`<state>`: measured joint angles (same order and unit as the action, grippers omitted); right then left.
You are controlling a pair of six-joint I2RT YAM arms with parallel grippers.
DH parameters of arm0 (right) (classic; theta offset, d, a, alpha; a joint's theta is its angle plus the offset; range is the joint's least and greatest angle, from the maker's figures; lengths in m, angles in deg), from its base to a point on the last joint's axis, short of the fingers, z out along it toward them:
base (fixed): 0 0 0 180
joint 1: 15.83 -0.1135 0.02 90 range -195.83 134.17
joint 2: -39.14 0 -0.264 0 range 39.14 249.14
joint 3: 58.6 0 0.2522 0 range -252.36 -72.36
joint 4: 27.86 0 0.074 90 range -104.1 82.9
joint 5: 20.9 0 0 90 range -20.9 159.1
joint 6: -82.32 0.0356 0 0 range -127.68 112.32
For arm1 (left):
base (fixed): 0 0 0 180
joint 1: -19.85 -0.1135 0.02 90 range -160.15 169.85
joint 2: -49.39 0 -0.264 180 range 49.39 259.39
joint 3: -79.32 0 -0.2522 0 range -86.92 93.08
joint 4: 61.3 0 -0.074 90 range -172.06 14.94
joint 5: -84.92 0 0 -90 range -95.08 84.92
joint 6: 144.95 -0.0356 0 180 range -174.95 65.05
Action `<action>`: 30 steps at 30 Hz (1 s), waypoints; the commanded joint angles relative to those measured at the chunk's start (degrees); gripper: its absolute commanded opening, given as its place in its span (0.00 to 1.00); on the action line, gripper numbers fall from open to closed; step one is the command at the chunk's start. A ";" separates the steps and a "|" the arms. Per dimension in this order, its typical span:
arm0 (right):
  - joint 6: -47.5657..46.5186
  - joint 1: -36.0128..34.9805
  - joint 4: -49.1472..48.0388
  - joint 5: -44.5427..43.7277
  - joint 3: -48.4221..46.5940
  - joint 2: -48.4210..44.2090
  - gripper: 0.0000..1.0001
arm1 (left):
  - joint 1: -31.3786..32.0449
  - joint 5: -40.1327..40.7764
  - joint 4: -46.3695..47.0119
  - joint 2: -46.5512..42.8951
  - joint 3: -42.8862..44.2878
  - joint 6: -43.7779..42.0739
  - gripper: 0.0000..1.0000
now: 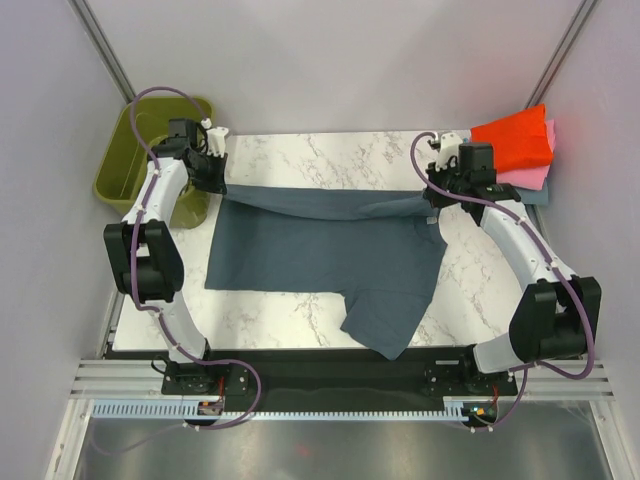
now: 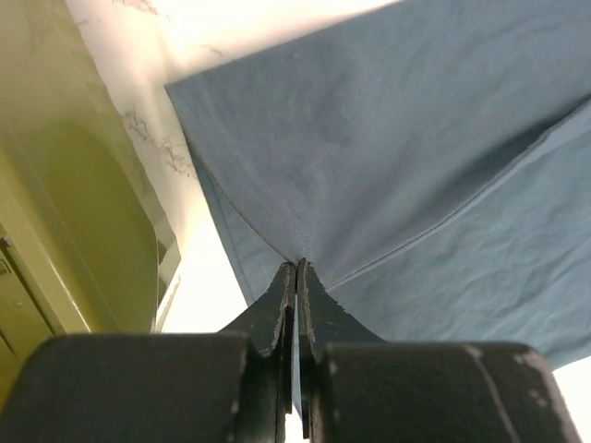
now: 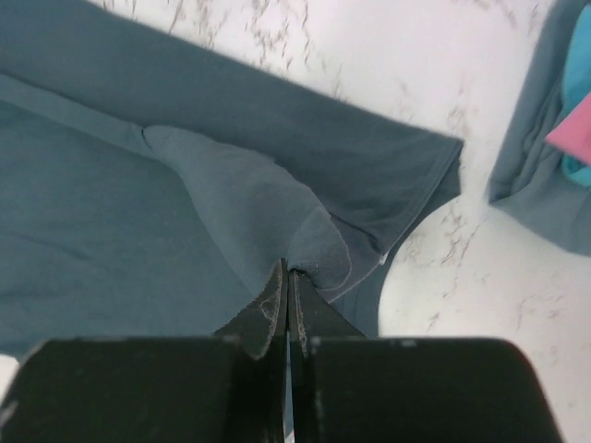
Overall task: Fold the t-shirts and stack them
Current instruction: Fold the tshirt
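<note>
Folding the slate-blue t-shirt [image 1: 320,255] in half: pinching its far edge in the left claw [image 2: 297,268] and right claw [image 3: 287,268], both clamped on cloth, the rest lying spread on the tabletop [image 1: 330,150] nearward of them. Next, probably letting go of that edge with both claws.

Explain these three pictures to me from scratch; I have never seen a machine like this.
Two robot arms are bolted at a marble table's near edge. The wide picture looks down from above; the other two come from cameras on each wrist. A slate blue-grey t-shirt lies spread on the table, one sleeve reaching past the near edge. The left fingers and right fingers are each pinched shut on its far edge. Folded shirts, red-orange on top, sit at the far right; an olive basket stands beside the far left corner.
</note>
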<state>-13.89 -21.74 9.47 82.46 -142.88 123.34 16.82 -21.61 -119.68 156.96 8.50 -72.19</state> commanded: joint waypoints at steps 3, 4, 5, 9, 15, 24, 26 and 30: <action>0.24 -0.24 0.59 3.24 4.42 -3.17 0.00 | -0.14 2.74 -1.70 0.10 -2.16 1.24 0.08; 0.15 -0.24 0.77 3.59 4.86 -3.34 0.00 | -0.22 2.65 -1.70 -0.16 -2.95 1.41 0.10; 0.07 -0.24 0.95 3.86 5.56 -3.43 0.00 | -0.14 2.56 -1.52 -0.08 -4.26 1.59 0.11; -0.37 -0.24 1.04 4.82 6.62 -3.17 0.05 | -0.14 1.42 -0.65 -0.25 -7.17 2.29 0.35; 0.24 -0.24 2.44 6.06 4.61 -4.31 0.55 | -0.14 0.36 0.59 -3.85 -9.11 3.34 0.87; 3.13 1.42 5.52 2.45 -5.50 3.40 0.69 | 2.32 -2.09 -5.12 -1.75 -0.15 4.75 1.00; 5.94 2.57 5.69 5.77 -8.03 9.64 0.68 | 4.69 -2.27 -5.22 -0.35 0.30 5.89 1.00; 7.89 4.33 6.22 12.38 -13.58 21.15 0.63 | 6.63 -2.71 -3.99 2.90 1.00 10.89 0.99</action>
<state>-9.15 -18.51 13.69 89.30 -153.48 137.64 21.89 -22.22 -123.20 156.47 7.82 -66.81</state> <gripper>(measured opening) 0.640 0.993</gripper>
